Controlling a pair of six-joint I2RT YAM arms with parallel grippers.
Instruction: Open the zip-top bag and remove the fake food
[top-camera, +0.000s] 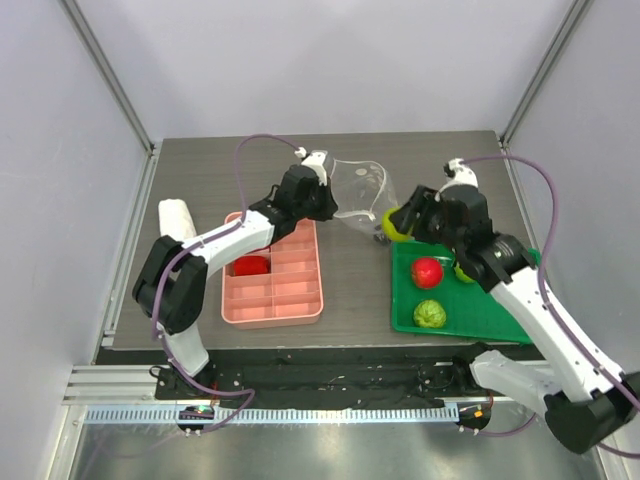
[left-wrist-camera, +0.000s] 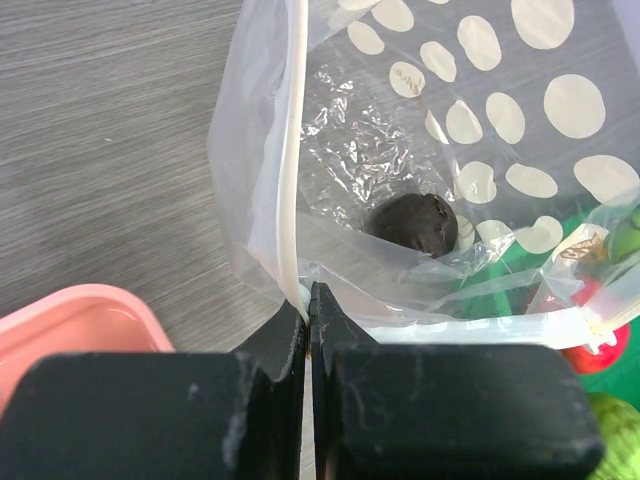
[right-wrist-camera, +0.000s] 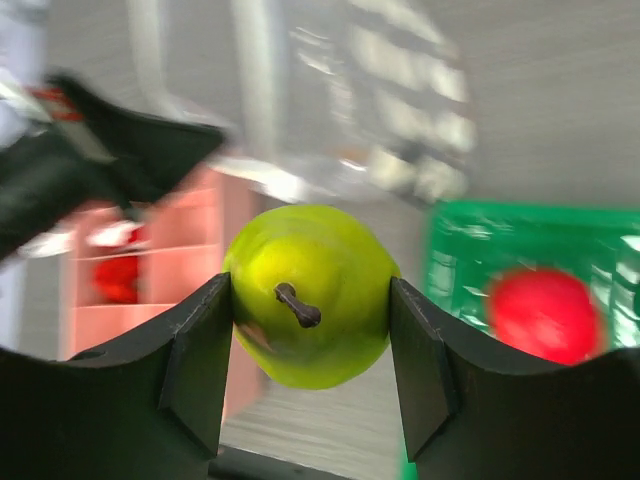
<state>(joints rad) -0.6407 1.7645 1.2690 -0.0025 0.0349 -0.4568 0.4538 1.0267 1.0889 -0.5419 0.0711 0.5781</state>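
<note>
The clear zip-top bag (top-camera: 357, 190) with white dots hangs open at the table's middle back. My left gripper (top-camera: 318, 197) is shut on its zip edge; in the left wrist view the jaws (left-wrist-camera: 310, 300) pinch the white zip strip of the bag (left-wrist-camera: 480, 120). A small dark round thing (left-wrist-camera: 415, 222) lies inside the bag. My right gripper (top-camera: 402, 222) is shut on the yellow-green pear (top-camera: 392, 226), held just outside the bag's mouth; the pear (right-wrist-camera: 310, 295) sits between my fingers (right-wrist-camera: 200, 340). The red apple (top-camera: 427, 271) and the bumpy green fruit (top-camera: 430, 313) lie in the green tray (top-camera: 500, 320).
A pink divided tray (top-camera: 295, 300) with a red piece (top-camera: 250, 265) stands left of centre, under my left arm. A white roll (top-camera: 178, 218) lies at the left edge. A yellow-green thing (top-camera: 465, 272) shows in the green tray, half hidden by my right arm.
</note>
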